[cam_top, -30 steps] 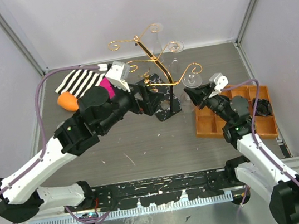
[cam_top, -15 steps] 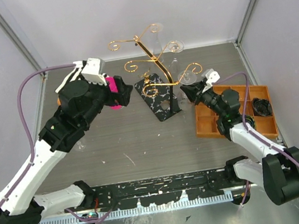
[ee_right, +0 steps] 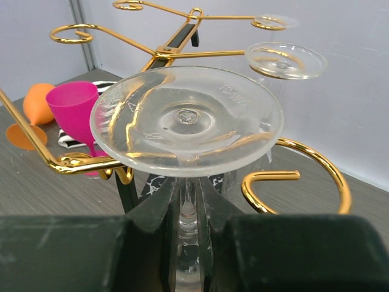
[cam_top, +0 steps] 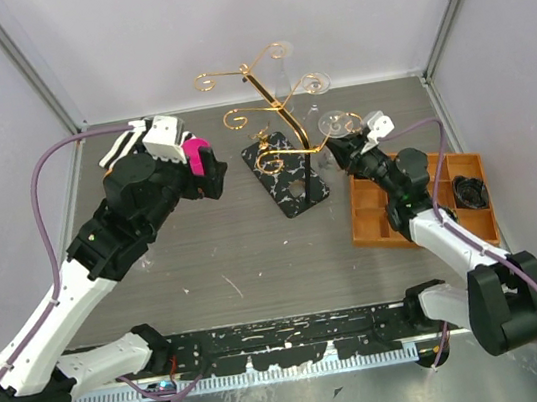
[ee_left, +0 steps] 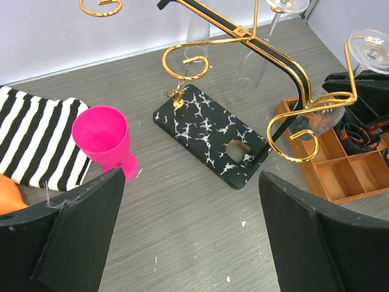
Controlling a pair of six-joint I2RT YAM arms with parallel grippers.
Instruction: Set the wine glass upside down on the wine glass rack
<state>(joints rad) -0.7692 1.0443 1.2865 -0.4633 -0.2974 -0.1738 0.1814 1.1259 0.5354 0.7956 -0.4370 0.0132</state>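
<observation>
My right gripper (cam_top: 349,151) (ee_right: 188,182) is shut on the stem of a clear wine glass (cam_top: 341,125) (ee_right: 186,118), held upside down with its round foot on top. The foot sits just above the lower right curled arm of the wine glass rack (cam_top: 275,109) (ee_left: 273,58) (ee_right: 292,176). I cannot tell whether it rests on the wire. The rack's black marbled base (cam_top: 290,175) (ee_left: 209,131) lies flat on the table. My left gripper (cam_top: 212,174) (ee_left: 191,243) hangs open and empty to the left of the base, near the pink cup.
Two other clear glasses (cam_top: 313,84) (ee_right: 285,59) hang upside down on the rack's back arms. An orange compartment tray (cam_top: 422,213) lies under my right arm. A pink cup (cam_top: 198,152) (ee_left: 103,137), a striped cloth (ee_left: 36,140) and an orange cup (ee_right: 36,103) sit at the left.
My left arm has pulled back from the rack's base to the left, showing the pink cup. My right gripper has carried the glass a little toward the rack's curled arm.
</observation>
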